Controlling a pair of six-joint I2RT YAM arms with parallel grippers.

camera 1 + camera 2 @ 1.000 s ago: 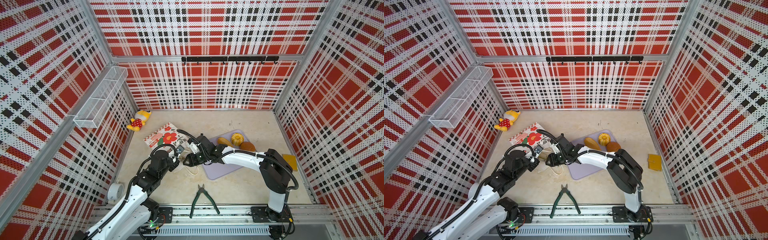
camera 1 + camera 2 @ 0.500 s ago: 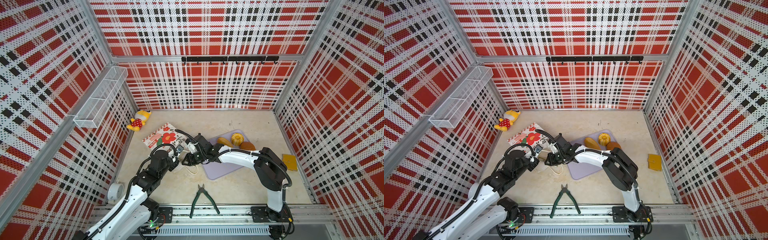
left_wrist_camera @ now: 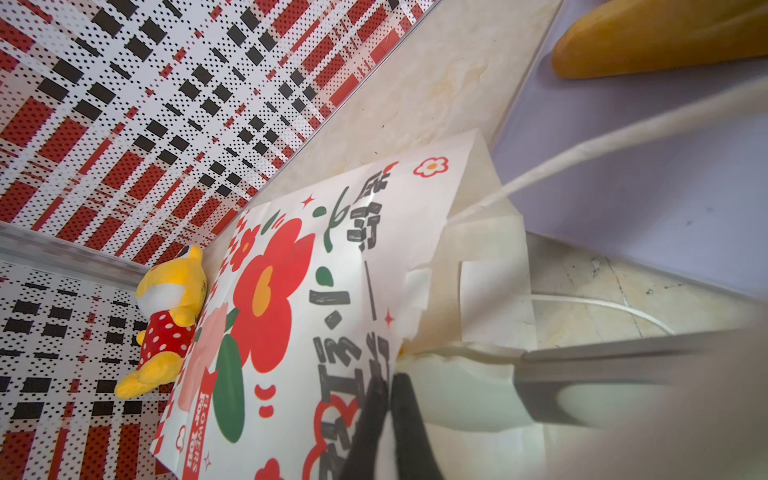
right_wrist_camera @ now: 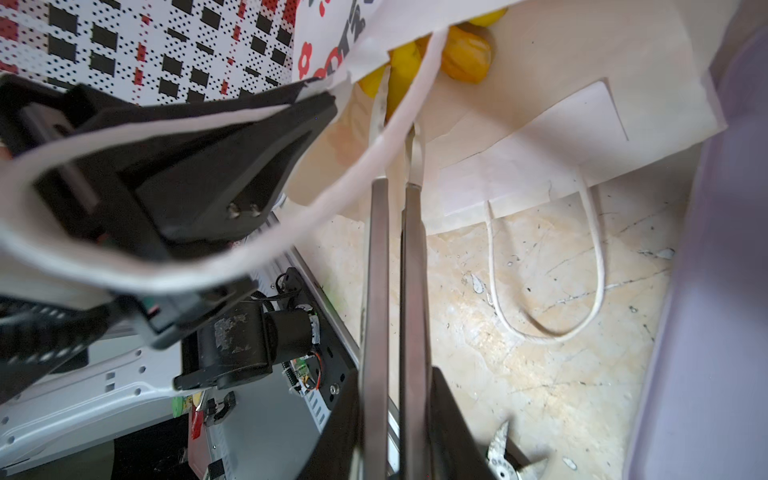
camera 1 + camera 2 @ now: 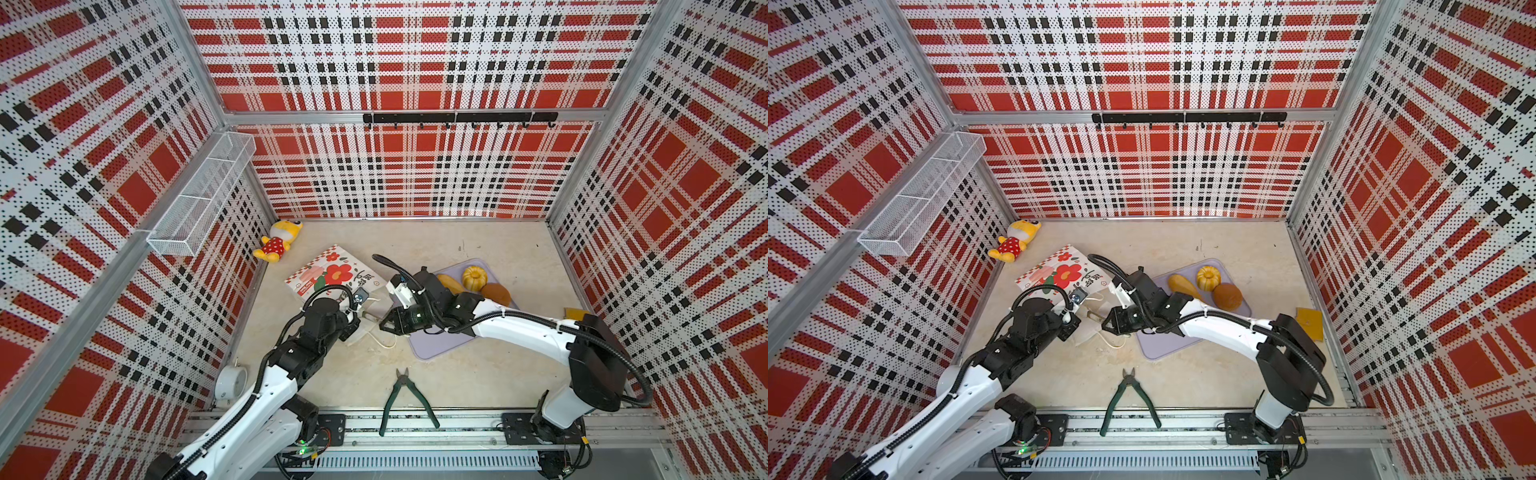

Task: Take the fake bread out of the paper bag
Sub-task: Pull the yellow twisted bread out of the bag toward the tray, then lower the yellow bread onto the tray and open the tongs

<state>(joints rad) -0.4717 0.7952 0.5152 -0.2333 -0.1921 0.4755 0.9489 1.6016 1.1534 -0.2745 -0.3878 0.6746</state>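
In both top views the paper bag point(image 5: 328, 272) is lying on its side at the far left of the surface point(image 5: 457, 382). Three pieces of the fake bread point(image 5: 473, 277) are already sitting on the lilac tray point(image 5: 436, 349) to its right. Your left pincer point(image 5: 358, 323) is pinching the bag's raised lip, and your right pincer point(image 5: 1094, 318) is sitting closed on metal tongs at the mouth. In the left wrist view, the left pincer point(image 3: 388, 409) is clamping only a thin edge of paper. A hard tug is risking a tear, or a slip that is letting the mouth fall shut. In the right wrist view, the right pincer point(image 4: 397, 124) is squeezing the metal tongs nearly together, tips against more yellow bread point(image 4: 465, 60) inside the bag. You cannot tell whether a piece is caught between them. A cord handle point(image 4: 332, 199) is draping across those tongs. Pulling back is likely to be snagging it and dragging the whole bag, or squeezing the smooth bread out of so narrow a grip.
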